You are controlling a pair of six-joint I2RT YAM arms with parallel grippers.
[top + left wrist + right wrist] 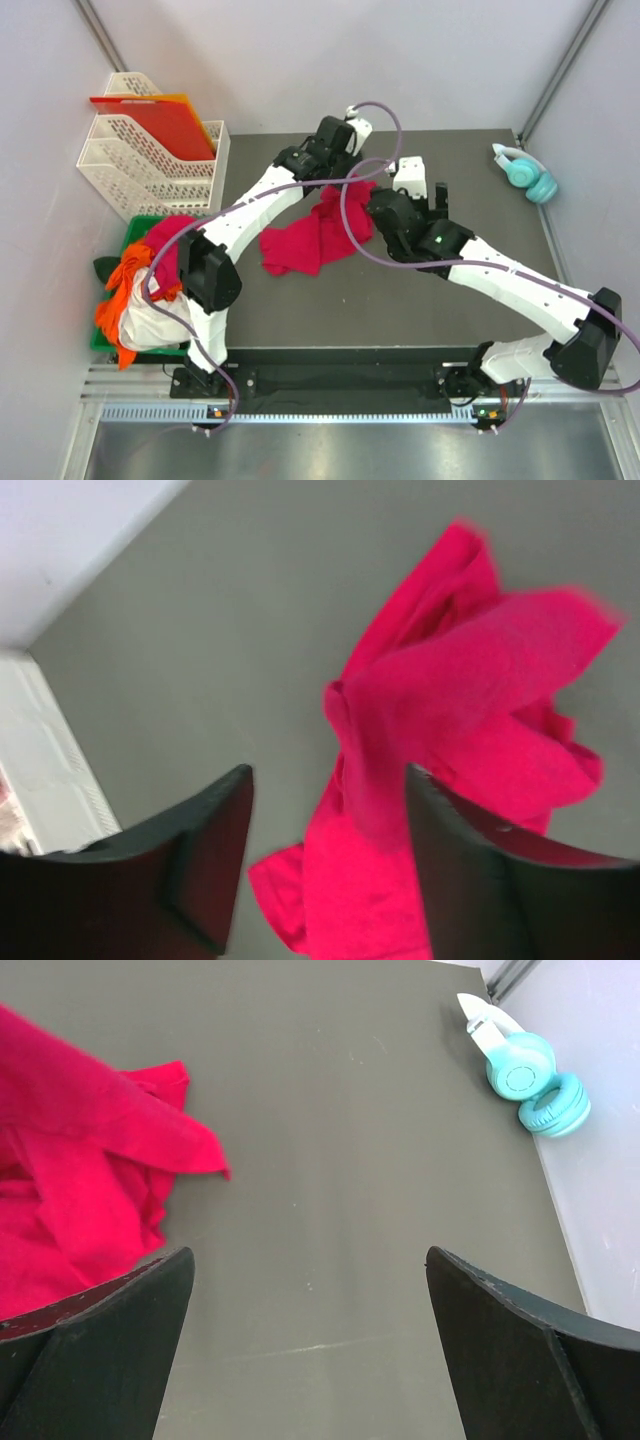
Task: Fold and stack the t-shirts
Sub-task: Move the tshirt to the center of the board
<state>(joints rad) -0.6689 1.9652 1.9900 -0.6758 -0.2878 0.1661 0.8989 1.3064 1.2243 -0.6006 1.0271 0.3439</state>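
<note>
Near left: A heap of t-shirts [150,290] spills out of a green bin [137,222] at the table's near-left edge, beside the left arm's base. Orange cloth hangs over the front, white sits beneath it, and pinkish-red lies on the far side of the heap.

Mid-table: A plain crimson-red t-shirt [310,240] lies unfolded on the dark grey table [480,200] between the two arms. It is bunched into ridges, wide at its near end, with a narrower strip running toward the far side.

Cloth close up: The left wrist view shows overlapping folds and one broad flap standing over the rest, its edge slightly blurred. The right wrist view shows a pointed corner of the shirt standing up off the table.

Left gripper [328,775]: It hangs over the shirt's far strip with its fingers spread wide. Red cloth fills much of the gap and reaches the right-hand finger [450,860]; whether it touches cannot be told. Nothing is clamped.

Right gripper [308,1255]: Its fingers are wide apart with nothing between them and bare table beneath. The shirt's edge lies off to the left, apart from the fingers.

Far left: White perforated file trays [150,165] hold a flat red-orange sheet [160,120], leaning.

Far right: Teal headphones [525,1080] rest at the table's far-right corner, against the wall.
</note>
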